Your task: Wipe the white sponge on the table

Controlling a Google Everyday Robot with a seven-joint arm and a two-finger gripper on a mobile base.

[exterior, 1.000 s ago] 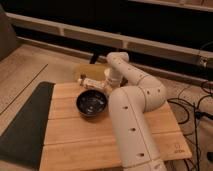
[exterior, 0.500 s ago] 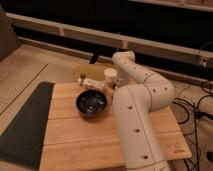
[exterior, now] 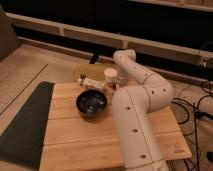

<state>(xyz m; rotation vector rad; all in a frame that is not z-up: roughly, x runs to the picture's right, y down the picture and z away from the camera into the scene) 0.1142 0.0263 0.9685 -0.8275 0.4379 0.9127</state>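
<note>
At the bench's [exterior: 75, 142] twelve o'clock edge, the white sponge [exterior: 110, 75] had stayed in about the same spot with the gripper [exterior: 116, 85] just beside it, grasp impossible to tell; wiping appeared under way.

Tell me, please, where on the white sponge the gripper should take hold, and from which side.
Probably across its round side wall, coming from above: the white sponge stands upright near the table's far edge with its top free. The gripper sits close beside it; a lying bottle and the black bowl crowd its near side.
</note>
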